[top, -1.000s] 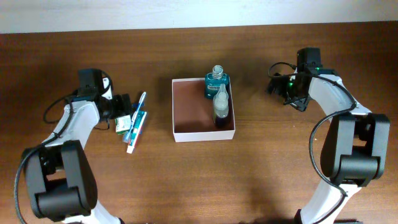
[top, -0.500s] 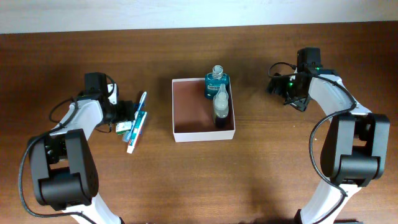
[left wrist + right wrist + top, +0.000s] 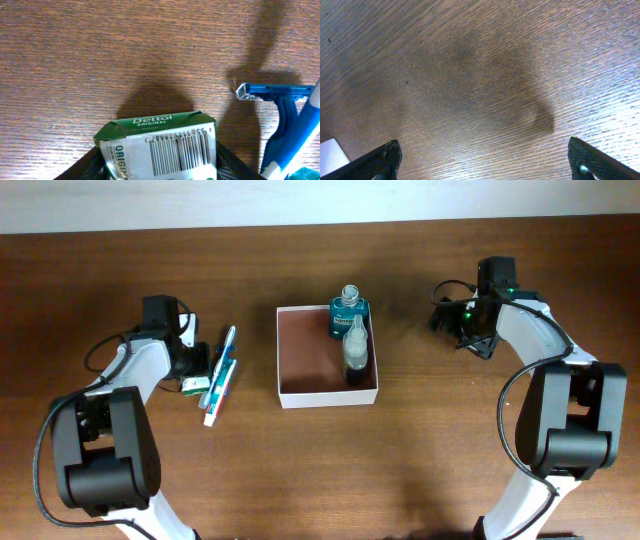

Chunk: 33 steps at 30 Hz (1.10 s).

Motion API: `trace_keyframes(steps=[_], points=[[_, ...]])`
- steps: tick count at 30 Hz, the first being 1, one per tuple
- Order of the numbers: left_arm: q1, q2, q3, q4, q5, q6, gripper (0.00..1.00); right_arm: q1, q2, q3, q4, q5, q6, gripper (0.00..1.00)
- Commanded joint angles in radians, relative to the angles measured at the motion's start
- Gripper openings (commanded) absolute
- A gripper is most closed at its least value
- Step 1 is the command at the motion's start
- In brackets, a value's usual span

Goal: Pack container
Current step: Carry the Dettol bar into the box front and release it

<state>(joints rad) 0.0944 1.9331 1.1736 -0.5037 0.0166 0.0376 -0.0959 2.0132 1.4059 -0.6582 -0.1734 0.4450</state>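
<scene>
Left wrist: left hand (image 3: 157,171) half-closed, fingers (image 3: 82,169) gripping soap box (image 3: 160,137) sides.

The table (image 3: 320,470) is lit evenly from above in the overhead view, and only soft shadows are cast. In the left wrist view the soap packet (image 3: 160,145) is rendered sharply, a dark shadow thrown beyond it — the razor (image 3: 280,97) is softened toward the edge. In the right wrist view a diffuse shadow is seen — brighter glare is caught at the lower right.

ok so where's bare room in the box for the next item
The left half of the container is bare, between its left wall and the blue bottle and clear bottle at right. Crowded: soap box and razor bunched at the left claw.
</scene>
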Motion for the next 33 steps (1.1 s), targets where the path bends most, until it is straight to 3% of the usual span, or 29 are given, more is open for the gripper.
trace_keyframes(steps=[1, 6, 11, 17, 23, 33], points=[[-0.002, 0.025, 0.021, -0.005, -0.026, 0.002, 0.34, -0.003, 0.008, -0.002, 0.000, 0.010, -0.003, 0.99], [-0.002, -0.006, 0.089, -0.077, -0.025, 0.002, 0.22, -0.003, 0.008, -0.002, 0.000, 0.010, -0.003, 0.99], [-0.003, -0.118, 0.180, -0.151, -0.024, -0.006, 0.21, -0.003, 0.008, -0.002, 0.000, 0.010, -0.003, 0.99], [-0.035, -0.291, 0.206, -0.181, -0.012, -0.100, 0.17, -0.003, 0.008, -0.002, 0.000, 0.010, -0.003, 0.99], [-0.179, -0.408, 0.206, -0.204, 0.032, -0.162, 0.17, -0.003, 0.008, -0.002, 0.000, 0.010, -0.003, 0.99], [-0.462, -0.373, 0.205, -0.185, 0.009, -0.361, 0.12, -0.003, 0.008, -0.002, 0.000, 0.010, -0.003, 0.99]])
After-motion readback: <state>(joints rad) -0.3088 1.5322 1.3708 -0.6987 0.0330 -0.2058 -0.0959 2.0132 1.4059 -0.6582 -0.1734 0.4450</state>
